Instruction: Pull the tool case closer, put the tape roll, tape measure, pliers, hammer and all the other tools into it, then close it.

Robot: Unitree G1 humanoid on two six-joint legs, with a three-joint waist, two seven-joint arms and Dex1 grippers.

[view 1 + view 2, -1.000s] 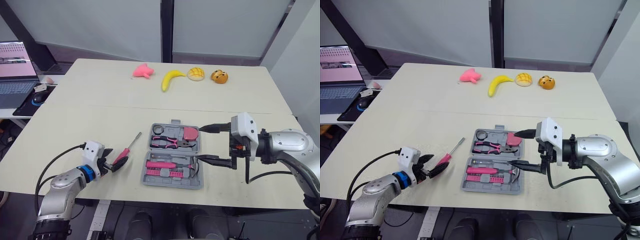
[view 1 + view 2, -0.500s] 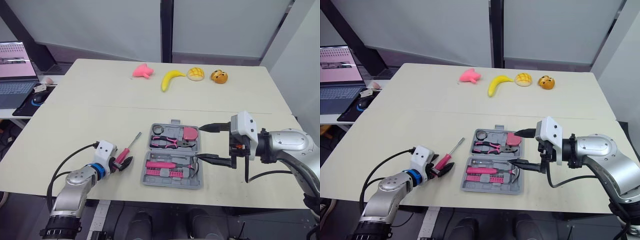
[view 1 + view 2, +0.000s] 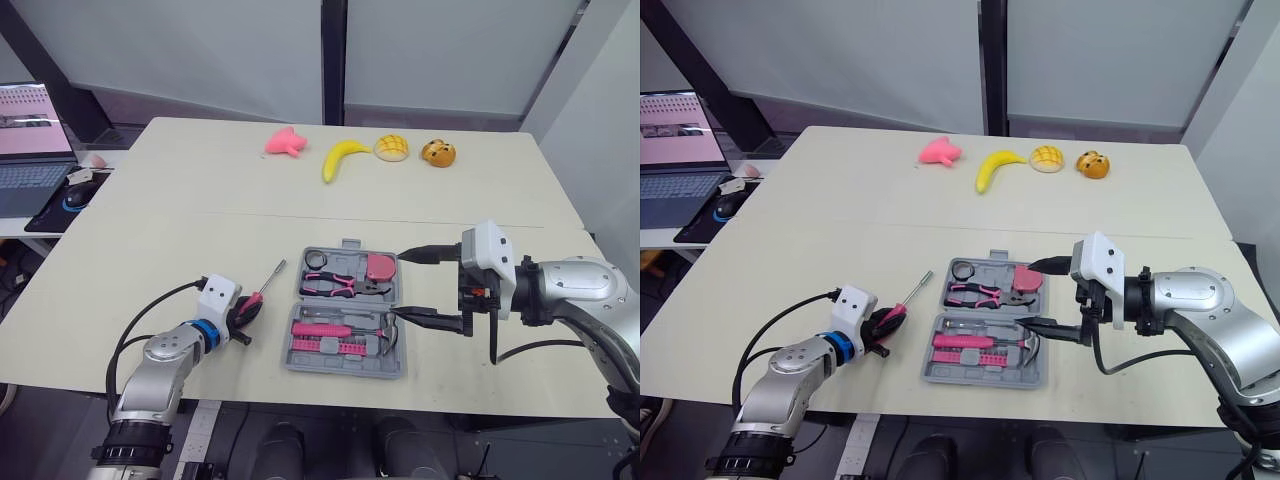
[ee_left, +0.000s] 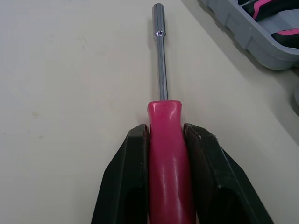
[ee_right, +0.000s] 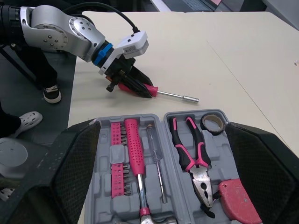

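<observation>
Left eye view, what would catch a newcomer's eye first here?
The open grey tool case near the front edge of the table, full of pink-handled tools, draws the eye first. Just left of it, the left gripper is shut on a pink-handled screwdriver, while the right gripper is open at the case's right side. A yellow banana sits at the far edge.

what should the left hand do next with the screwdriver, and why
Probably lift it off the table toward the case: the left hand is shut on the screwdriver by its pink handle, and the case lies open right beside it.
</observation>
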